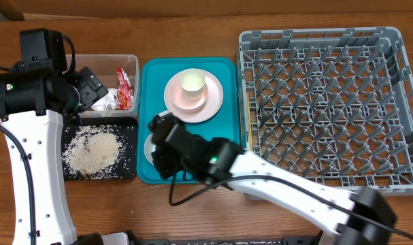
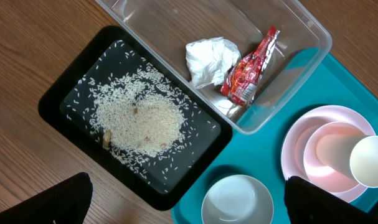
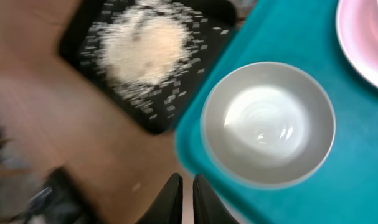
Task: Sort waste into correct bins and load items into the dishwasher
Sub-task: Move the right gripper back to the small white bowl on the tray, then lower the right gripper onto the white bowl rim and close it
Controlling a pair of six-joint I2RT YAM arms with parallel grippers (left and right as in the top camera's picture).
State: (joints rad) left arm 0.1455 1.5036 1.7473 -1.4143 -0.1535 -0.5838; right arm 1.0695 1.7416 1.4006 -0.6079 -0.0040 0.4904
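A teal tray (image 1: 152, 82) holds a pink plate (image 1: 213, 102) with a white cup (image 1: 192, 82) on it, and a small white bowl (image 3: 268, 124) at its front left. My right gripper (image 3: 187, 199) is shut and empty, hovering over the tray's front-left edge just beside the bowl. My left gripper (image 2: 189, 208) is wide open and empty, high above the black tray of rice (image 2: 139, 118). A clear bin (image 2: 282, 81) holds a crumpled tissue (image 2: 207, 59) and a red wrapper (image 2: 251, 68).
A grey dishwasher rack (image 1: 328, 102) stands at the right, with nothing in it. The black tray (image 1: 128, 129) lies left of the teal tray, in front of the clear bin (image 1: 111, 61). My right arm stretches across the table's front.
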